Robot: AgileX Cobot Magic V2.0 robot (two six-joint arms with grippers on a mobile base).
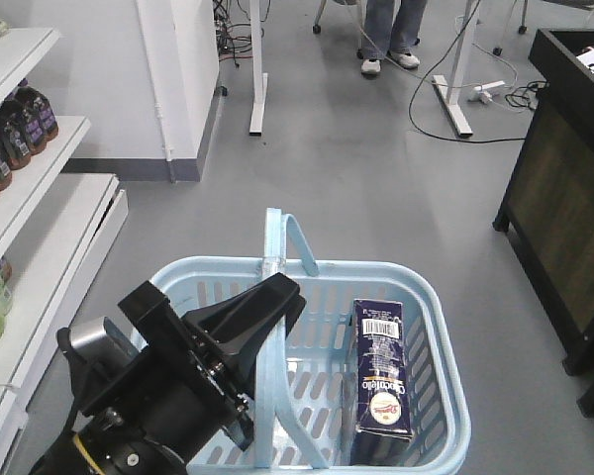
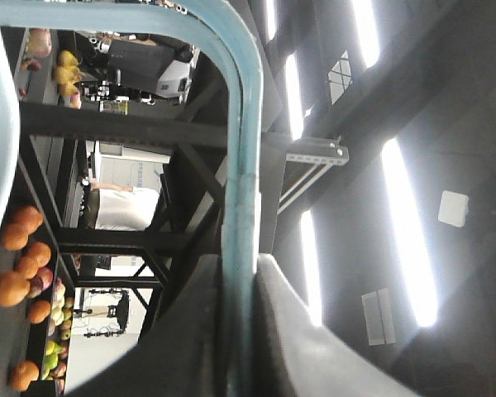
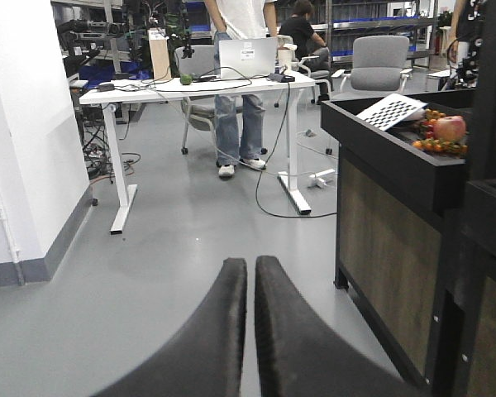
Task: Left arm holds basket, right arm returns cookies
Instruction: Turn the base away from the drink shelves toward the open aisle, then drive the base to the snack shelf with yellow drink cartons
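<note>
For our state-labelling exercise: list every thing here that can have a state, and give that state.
Left gripper: shut on the basket handle.
Right gripper: shut, empty.
Basket: held by its handle, one box inside.
Cookie box: closed, standing on end by the basket's right wall.
Laptop: open on the white desk.

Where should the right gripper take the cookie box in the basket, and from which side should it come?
Grip the cookie box near its barcode end, coming from above. The basket wall blocks its right side and the raised handle stands at its left, so probably only the top is free. Close across the narrow thickness.
</note>
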